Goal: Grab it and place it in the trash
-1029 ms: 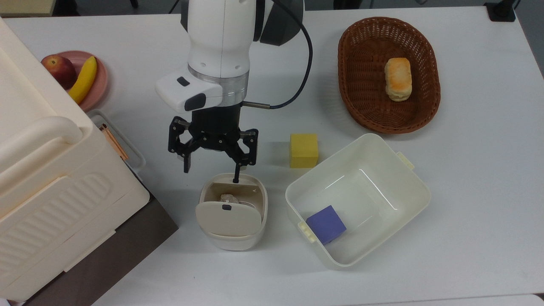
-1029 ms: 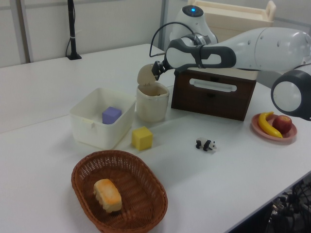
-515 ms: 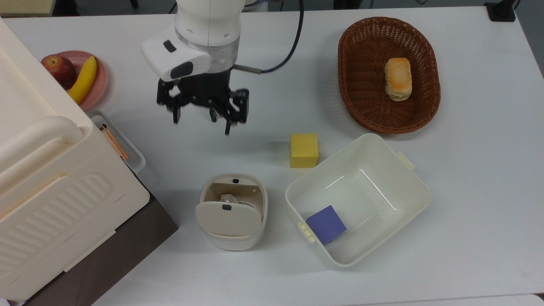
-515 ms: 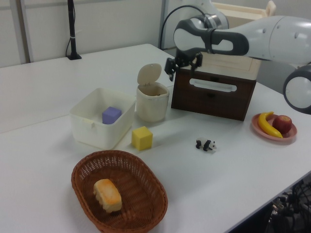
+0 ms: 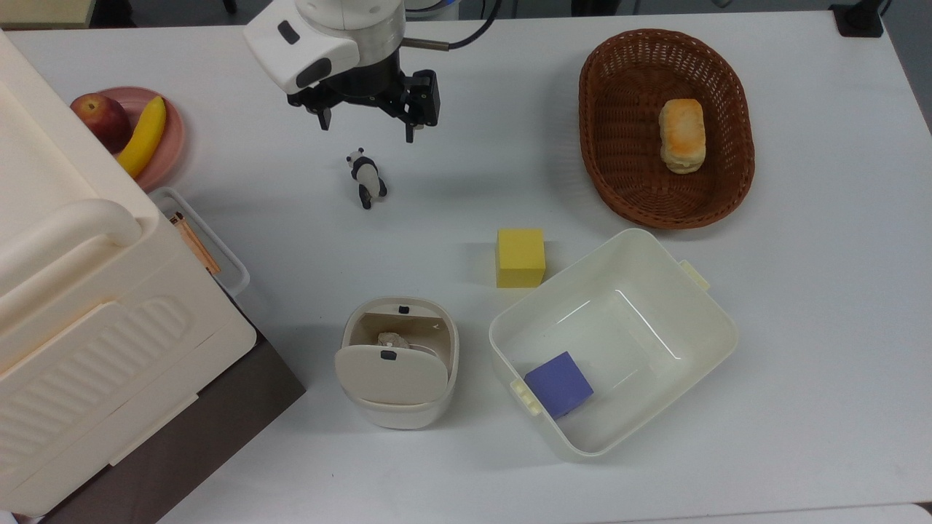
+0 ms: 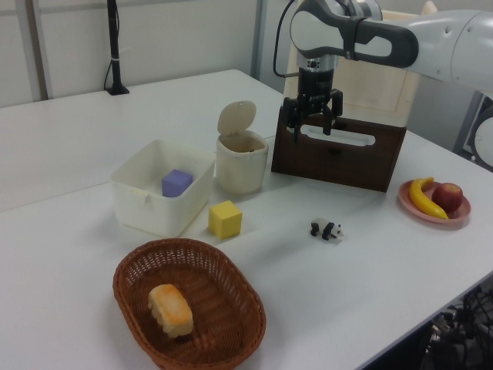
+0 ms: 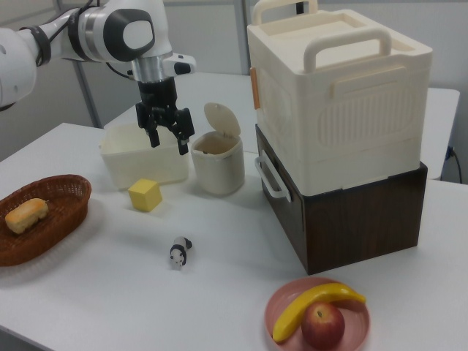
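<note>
No writing can be read on anything. The claw (image 5: pixel 366 129) hangs spread wide and empty above the worktop (image 5: pixel 801 291), over the panda figurine (image 5: pixel 366 179). The crumpled paper ball (image 5: pixel 392 340) lies inside the trash bin (image 5: pixel 397 404), lid flap (image 5: pixel 391 374) raised, near the worktop's edge by the stacked boxes.

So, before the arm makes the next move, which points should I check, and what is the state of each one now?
1. Paper ball inside the trash bin: ok.
2. Gripper open and holding nothing: ok.
3. Gripper apart from the bin: ok.
4. Bin lid shut: not ok, it stands open.
5. Panda figurine not touched by the gripper: ok.
6. Bin upright on the table: ok.
</note>
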You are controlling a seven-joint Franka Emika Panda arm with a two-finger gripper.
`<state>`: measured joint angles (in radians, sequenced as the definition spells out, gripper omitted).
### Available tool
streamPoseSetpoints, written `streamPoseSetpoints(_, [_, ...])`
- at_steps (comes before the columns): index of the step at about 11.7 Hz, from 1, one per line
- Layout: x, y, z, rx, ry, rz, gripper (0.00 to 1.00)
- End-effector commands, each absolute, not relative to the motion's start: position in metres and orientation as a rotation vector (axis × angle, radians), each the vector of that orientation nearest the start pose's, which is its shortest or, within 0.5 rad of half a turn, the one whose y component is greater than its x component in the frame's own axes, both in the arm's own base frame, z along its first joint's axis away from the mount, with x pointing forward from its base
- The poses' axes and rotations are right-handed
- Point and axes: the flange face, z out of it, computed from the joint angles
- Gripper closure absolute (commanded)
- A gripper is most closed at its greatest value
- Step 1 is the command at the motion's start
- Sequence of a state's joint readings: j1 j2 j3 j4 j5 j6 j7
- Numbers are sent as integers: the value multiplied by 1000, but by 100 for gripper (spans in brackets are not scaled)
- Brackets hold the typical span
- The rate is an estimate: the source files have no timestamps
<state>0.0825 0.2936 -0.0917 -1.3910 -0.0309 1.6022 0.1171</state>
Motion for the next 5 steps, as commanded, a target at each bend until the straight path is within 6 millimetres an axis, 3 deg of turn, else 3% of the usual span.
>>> streamPoseSetpoints(1, [629,-9,536,-3163,181,128,0])
streamPoseSetpoints(5, [628,-2,532,-3168,171,137,0])
